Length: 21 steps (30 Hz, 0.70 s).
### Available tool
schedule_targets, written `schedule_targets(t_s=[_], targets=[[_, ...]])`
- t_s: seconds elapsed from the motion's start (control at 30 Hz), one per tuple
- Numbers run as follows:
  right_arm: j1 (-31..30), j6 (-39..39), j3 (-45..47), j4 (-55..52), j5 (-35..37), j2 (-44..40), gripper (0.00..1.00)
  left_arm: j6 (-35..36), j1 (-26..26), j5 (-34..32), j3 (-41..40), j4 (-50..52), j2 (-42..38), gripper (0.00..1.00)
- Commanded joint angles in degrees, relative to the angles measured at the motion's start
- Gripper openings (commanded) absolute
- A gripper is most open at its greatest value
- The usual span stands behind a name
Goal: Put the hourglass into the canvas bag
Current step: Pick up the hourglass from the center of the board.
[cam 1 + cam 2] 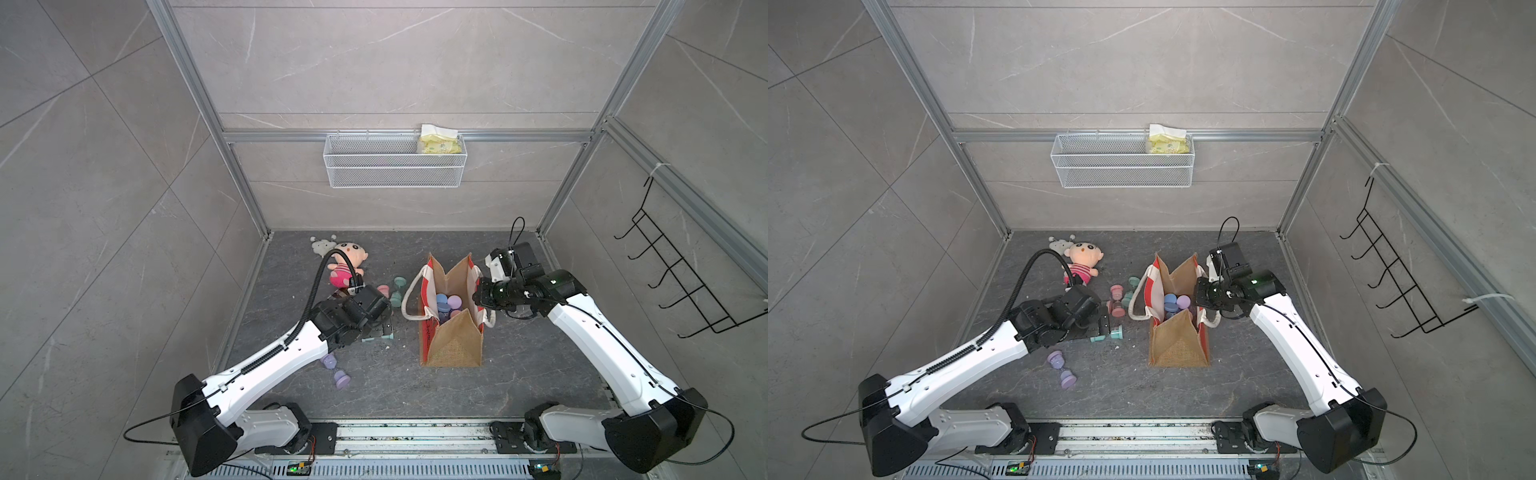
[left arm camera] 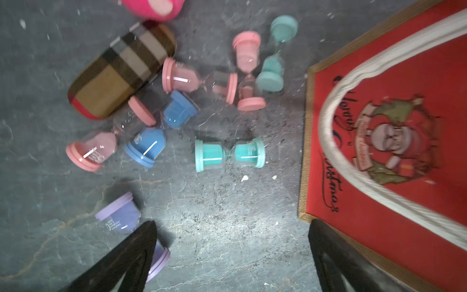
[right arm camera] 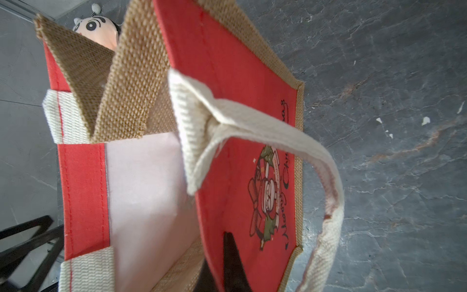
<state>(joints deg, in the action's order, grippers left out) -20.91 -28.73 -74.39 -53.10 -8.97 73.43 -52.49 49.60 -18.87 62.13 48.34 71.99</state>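
The bag (image 3: 227, 113) stood open, seen from over its rim, its lining pale and its burlap gusset folded inward. The right gripper (image 3: 218, 255) was clamped on one red panel's rim, a dark finger (image 3: 231, 255) lying on the printed outer face beside the wreath and script. A white handle (image 3: 278, 136) looped out over the dark marbled floor (image 3: 379, 75). A doll (image 3: 98, 30) showed its face past the far gusset. White crumbs (image 3: 425, 120) lay on the floor.
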Motion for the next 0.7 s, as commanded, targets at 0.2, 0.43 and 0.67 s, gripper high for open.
schedule_targets(t_s=[0.2,0.43,0.67], targets=[[0.07,0.23,-2.08,-1.84,1.92,-1.00,0.00,-10.80,-0.38,-2.06,-3.49,-9.94,8.83,0.96],[0.08,0.47,-1.67,-1.35,2.39,-0.87,0.00,-4.83,-0.90,-5.87,3.32,-6.83,20.21,1.00],[0.10,1.07,-1.56,-1.05,2.83,-0.54,0.00,-3.55,-1.63,-2.34,5.53,-7.84,24.05,1.00]])
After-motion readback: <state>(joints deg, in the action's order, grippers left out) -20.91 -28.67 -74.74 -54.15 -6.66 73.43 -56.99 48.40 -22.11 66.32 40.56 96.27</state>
